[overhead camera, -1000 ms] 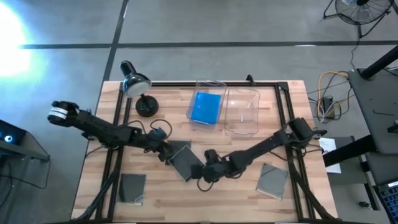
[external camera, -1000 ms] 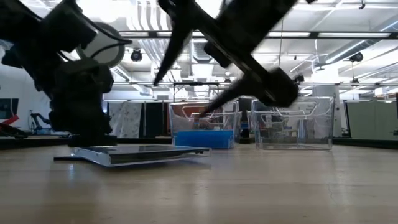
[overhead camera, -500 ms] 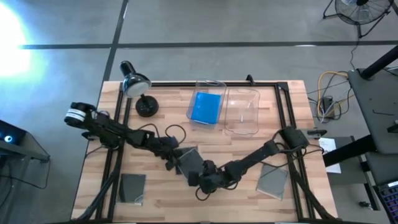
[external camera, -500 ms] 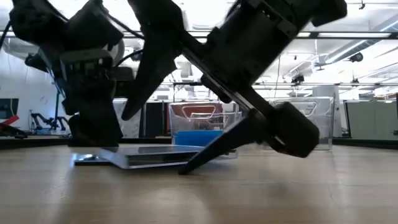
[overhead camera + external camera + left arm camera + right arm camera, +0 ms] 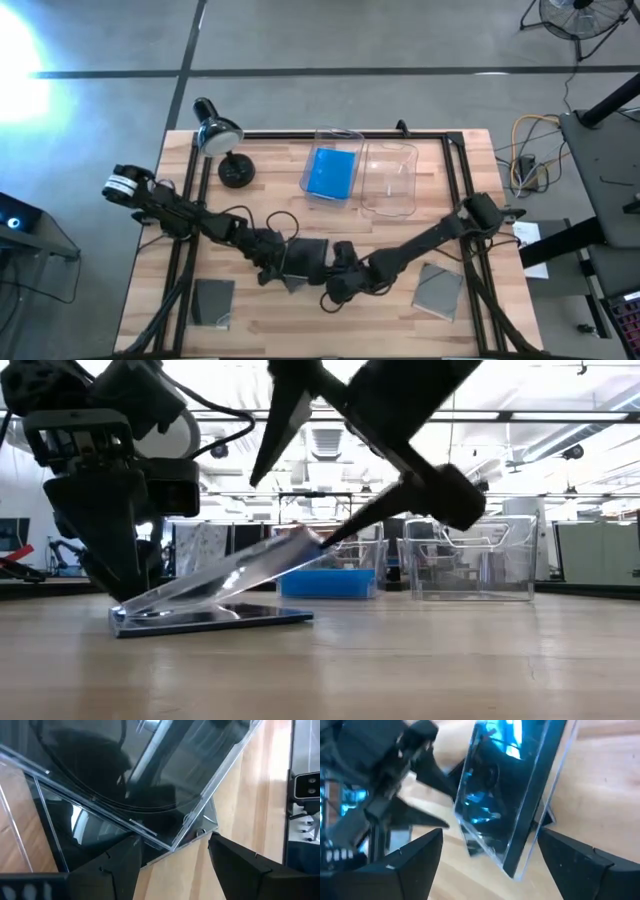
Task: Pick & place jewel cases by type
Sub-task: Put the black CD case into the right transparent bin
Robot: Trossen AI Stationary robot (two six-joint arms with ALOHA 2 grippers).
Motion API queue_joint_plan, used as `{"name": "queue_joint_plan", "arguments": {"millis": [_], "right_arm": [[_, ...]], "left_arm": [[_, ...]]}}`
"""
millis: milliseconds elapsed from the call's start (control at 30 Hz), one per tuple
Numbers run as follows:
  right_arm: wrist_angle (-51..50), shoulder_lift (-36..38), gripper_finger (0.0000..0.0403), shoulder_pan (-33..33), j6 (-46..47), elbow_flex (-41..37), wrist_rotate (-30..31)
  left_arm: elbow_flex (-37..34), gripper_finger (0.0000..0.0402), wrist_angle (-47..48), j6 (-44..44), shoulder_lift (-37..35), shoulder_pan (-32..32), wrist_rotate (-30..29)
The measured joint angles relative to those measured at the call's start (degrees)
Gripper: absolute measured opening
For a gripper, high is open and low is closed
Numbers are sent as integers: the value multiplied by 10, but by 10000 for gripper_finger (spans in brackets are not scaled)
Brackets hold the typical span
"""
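Note:
Two dark grey jewel cases lie overlapped at the table's middle. The upper one (image 5: 306, 254) is tilted: its low end rests on the flat lower one (image 5: 215, 619) and its other edge is raised. My left gripper (image 5: 272, 268) is open, with its fingers on either side of a corner of the pair (image 5: 196, 829). My right gripper (image 5: 335, 276) is open at the raised edge. Two more grey cases lie flat near the near edge, one on the left (image 5: 213, 300) and one on the right (image 5: 438, 289). Blue cases (image 5: 332, 172) lie in the left clear bin. My left gripper comes down from above at the low end of the pair (image 5: 125, 612); whether its fingers touch I cannot tell. My right gripper has one finger (image 5: 375, 520) under the upper case's raised edge (image 5: 300, 541), slanting in from the table's right. The case's edge (image 5: 520, 852) stands between the open fingers, its low end on the lower case.
An empty clear bin (image 5: 390, 180) stands beside the bin with the blue cases, both near the far edge. A black desk lamp (image 5: 222, 150) stands at the far left. A black frame runs along the table's sides. Bare wood shows between the two outer grey cases.
The upper grey case lay almost flat; now its right edge is lifted while its left end stays down on the lower case. My right gripper has dipped low beside that edge and then risen with it. My left gripper has moved a little toward the near edge, onto the cases' left end.

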State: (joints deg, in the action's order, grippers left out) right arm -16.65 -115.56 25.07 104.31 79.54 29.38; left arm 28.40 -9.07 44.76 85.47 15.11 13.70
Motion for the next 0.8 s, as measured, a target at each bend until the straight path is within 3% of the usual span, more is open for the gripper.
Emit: {"name": "queue_joint_plan", "arguments": {"millis": [233,400,533,667,800], "right_arm": [[38,3,299,-10,-48,-2,-8],[108,3,261,-20,-129,-2,-11],[105,3,231,-28,-140,-2,-40],[63,3,187,-27,-92,-2,-58],[40,3,116,-25,-63,-2,-75]], "left_arm": [[7,213,-30,-1,3,0,-24],[9,213,-29,-7,3,0,-38],[10,213,-26,-5,3,0,-42],[7,213,-20,-5,-1,1,-42],[5,213,-16,-20,-6,1,-52]]}}
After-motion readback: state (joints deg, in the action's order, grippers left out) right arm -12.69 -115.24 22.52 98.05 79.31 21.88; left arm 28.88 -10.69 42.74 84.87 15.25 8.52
